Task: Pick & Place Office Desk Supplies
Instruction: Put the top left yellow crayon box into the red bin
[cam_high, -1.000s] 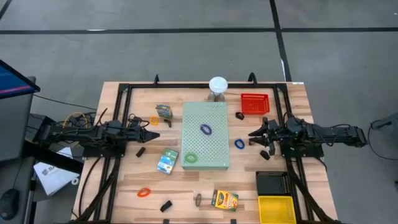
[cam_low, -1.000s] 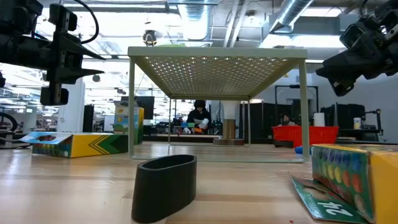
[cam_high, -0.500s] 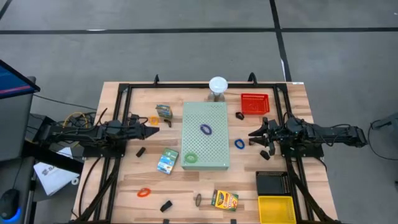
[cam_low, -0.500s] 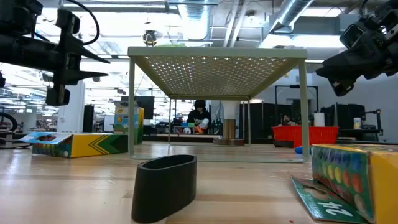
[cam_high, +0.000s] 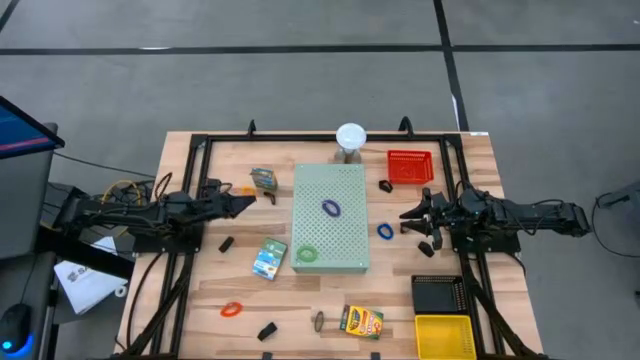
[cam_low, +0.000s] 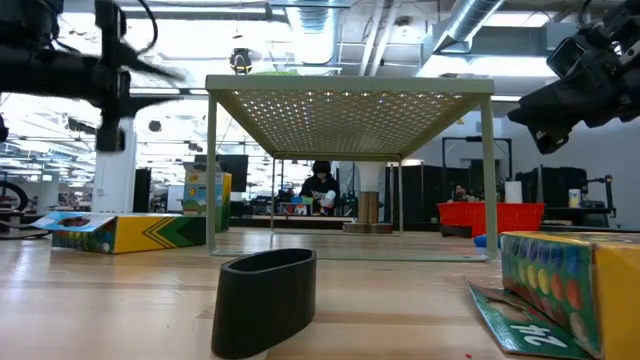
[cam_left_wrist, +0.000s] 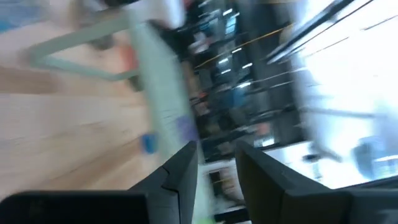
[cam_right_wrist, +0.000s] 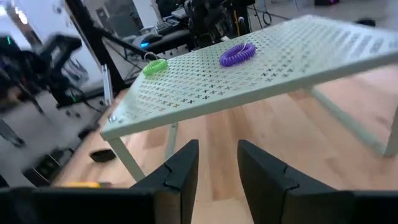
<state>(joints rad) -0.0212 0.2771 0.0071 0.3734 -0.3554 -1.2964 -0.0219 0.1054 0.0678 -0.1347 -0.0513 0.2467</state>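
Note:
My left gripper (cam_high: 247, 203) hovers open above the table's left part, pointing about level toward the pale-green perforated board (cam_high: 331, 232); its fingers (cam_left_wrist: 186, 163) have nothing between them. Open as well, my right gripper (cam_high: 406, 222) hangs right of the board, beside a blue loop (cam_high: 385, 231) on the wood. A purple loop (cam_right_wrist: 237, 53) and a green loop (cam_right_wrist: 155, 66) lie on the board's top. A teal box (cam_high: 264, 178) lies flat and another printed box (cam_high: 270, 258) stands upright left of the board. An orange loop (cam_high: 232, 309) and a crayon box (cam_high: 361, 322) lie near the front edge.
A red basket (cam_high: 410, 166) stands at the back right, with a black tray (cam_high: 440, 294) and a yellow tray (cam_high: 445, 335) at the front right. A white dome (cam_high: 351, 136) is behind the board. Black clips (cam_high: 226, 243) (cam_high: 267, 330) (cam_high: 385, 185) lie scattered on the wood.
My left gripper has tipped upward from a slight downward slant to about level and has risen a little; its wrist view swings blurred across the room. My right gripper has kept still.

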